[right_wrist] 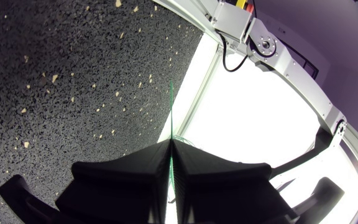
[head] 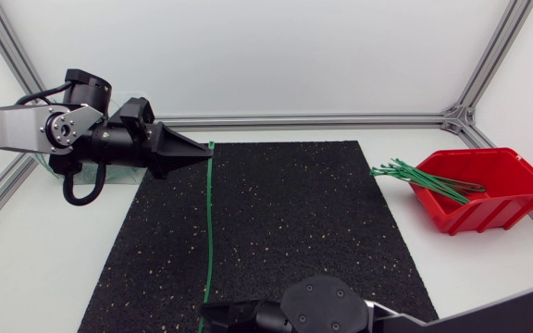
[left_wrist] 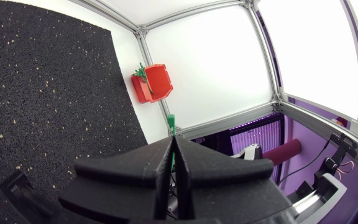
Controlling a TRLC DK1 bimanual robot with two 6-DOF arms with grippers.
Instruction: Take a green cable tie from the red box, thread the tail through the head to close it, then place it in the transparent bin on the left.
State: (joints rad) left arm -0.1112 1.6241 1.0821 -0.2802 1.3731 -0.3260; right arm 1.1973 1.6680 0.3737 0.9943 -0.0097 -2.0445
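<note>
A single green cable tie (head: 208, 222) is stretched straight over the black mat between my two grippers. My left gripper (head: 206, 151) is shut on its far end at the mat's back edge; in the left wrist view a short green tip (left_wrist: 171, 121) sticks out past the closed fingers (left_wrist: 191, 165). My right gripper (head: 204, 314) is shut on the near end at the mat's front edge. In the right wrist view the tie's end sticks out past the closed fingers, away from my left gripper (right_wrist: 272, 46). The red box (head: 479, 190) at the right holds several green ties (head: 415, 174).
The black speckled mat (head: 294, 231) covers the table's middle. The transparent bin (head: 106, 90) is mostly hidden behind my left arm at the back left. White table shows on both sides of the mat, with aluminium frame rails along the edges.
</note>
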